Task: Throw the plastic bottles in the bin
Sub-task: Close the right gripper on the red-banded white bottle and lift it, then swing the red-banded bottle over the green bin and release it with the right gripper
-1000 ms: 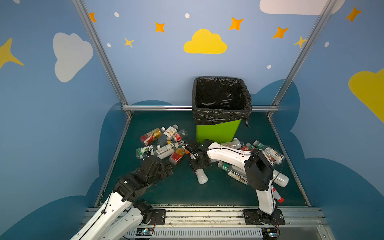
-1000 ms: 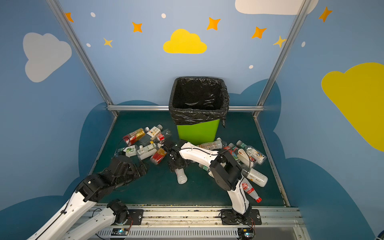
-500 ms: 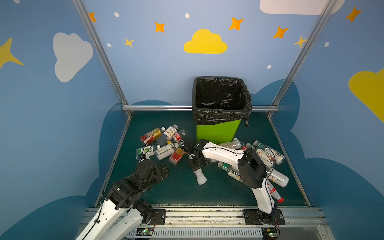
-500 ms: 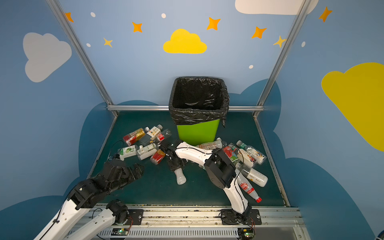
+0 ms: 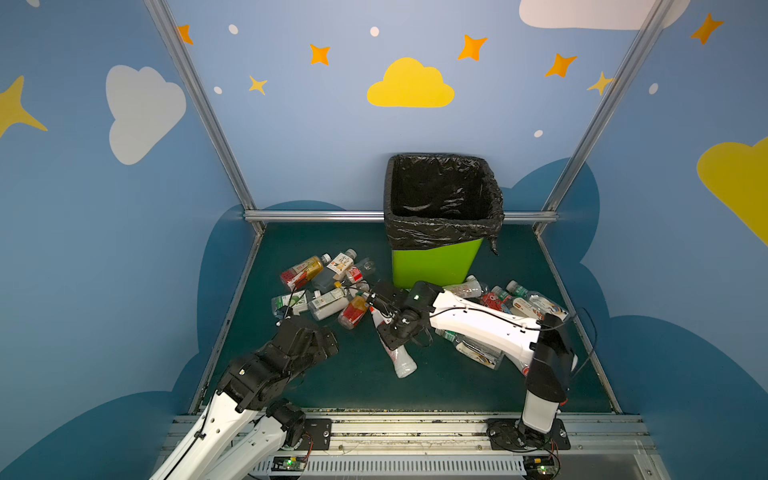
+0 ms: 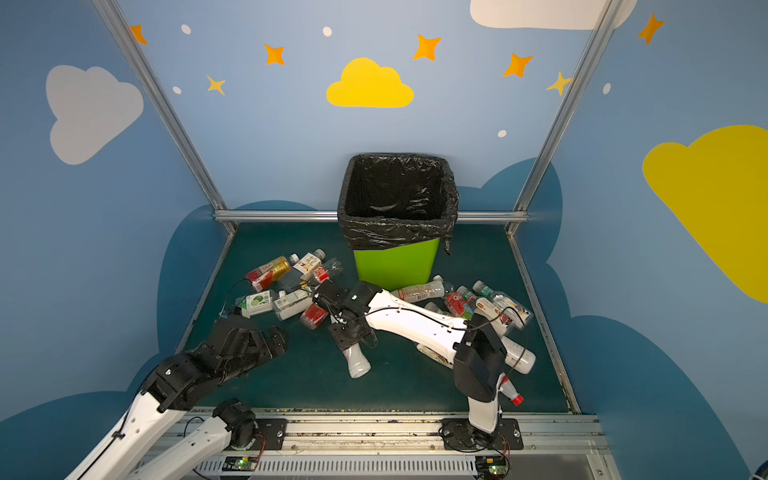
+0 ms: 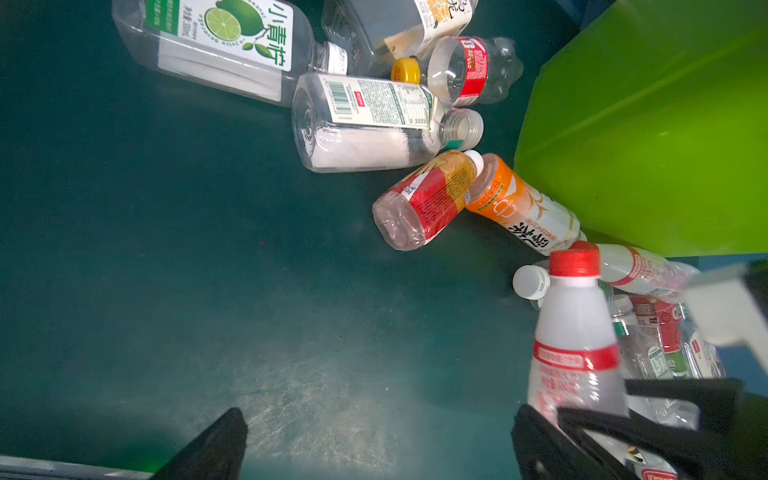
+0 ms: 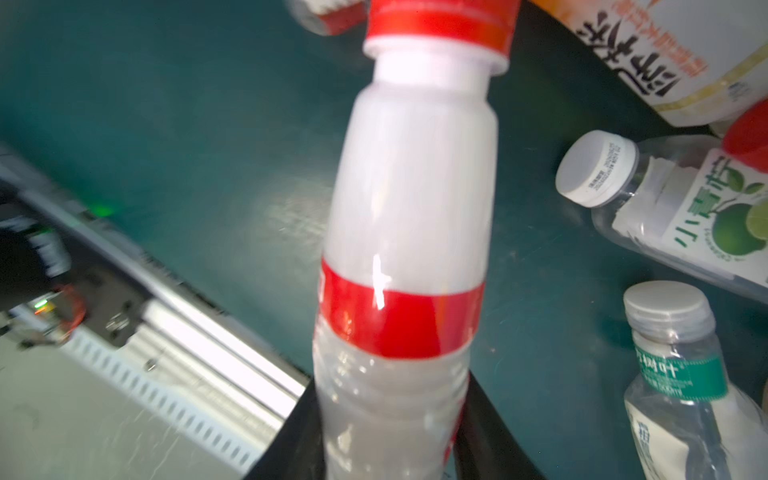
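Note:
My right gripper (image 5: 394, 329) (image 6: 348, 332) (image 8: 388, 432) is shut on a white bottle (image 5: 402, 360) (image 6: 358, 362) (image 8: 411, 199) with a red cap and red label, gripped near its base at mid-floor. That bottle (image 7: 573, 332) also shows in the left wrist view. The lime-green bin (image 5: 432, 262) (image 6: 395, 266) (image 7: 644, 124) with its black bag stands just behind. Several plastic bottles (image 5: 328, 291) (image 6: 286, 291) lie left of the bin and several more (image 5: 519, 305) (image 6: 486, 305) under the right arm. My left gripper (image 5: 322, 337) (image 6: 275, 337) (image 7: 380, 419) hangs open over bare floor.
Blue walls and metal posts close in the green floor on three sides. A metal rail (image 5: 374, 424) runs along the front edge by both arm bases. An orange-labelled bottle (image 7: 519, 208) rests against the bin's base.
My right jaws have closed onto the white red-capped bottle, and the right arm's elbow has swung rightwards. The left arm shifted slightly left, still open.

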{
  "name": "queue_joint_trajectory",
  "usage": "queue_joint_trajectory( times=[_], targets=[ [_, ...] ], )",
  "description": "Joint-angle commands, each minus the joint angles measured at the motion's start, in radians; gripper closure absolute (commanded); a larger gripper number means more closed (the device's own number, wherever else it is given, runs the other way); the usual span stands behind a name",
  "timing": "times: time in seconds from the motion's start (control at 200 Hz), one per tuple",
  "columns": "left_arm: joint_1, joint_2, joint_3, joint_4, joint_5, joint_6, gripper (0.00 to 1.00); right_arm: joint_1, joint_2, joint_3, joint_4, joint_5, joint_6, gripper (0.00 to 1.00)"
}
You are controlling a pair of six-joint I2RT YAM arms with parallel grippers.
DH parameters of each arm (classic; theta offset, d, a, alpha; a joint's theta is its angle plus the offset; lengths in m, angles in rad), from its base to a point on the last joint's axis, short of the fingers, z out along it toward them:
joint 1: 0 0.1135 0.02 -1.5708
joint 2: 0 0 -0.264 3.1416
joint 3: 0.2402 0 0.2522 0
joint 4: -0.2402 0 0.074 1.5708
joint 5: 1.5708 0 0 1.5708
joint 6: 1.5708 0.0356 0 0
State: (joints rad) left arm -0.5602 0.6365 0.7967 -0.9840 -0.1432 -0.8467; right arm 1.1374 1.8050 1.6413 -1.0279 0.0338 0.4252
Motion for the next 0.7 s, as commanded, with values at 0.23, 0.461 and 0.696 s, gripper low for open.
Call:
queue_joint_trajectory(
  times=[0.23, 0.461, 0.696],
  targets=[
    [0.012, 0.054, 0.114, -0.004, -0.032, 0.062, 0.00, 0.031, -0.224, 0.281, 0.053, 0.103, -0.164, 0.58],
    [0.016, 0.136, 0.213, -0.047, -0.047, 0.135, 0.00, -0.267, 0.033, 0.943, 0.081, 0.174, -0.372, 0.56],
    [0.016, 0.158, 0.277, -0.074, -0.047, 0.141, 0.00, -0.529, 0.231, 1.205, 0.094, 0.222, -0.306, 0.11]
  ],
)
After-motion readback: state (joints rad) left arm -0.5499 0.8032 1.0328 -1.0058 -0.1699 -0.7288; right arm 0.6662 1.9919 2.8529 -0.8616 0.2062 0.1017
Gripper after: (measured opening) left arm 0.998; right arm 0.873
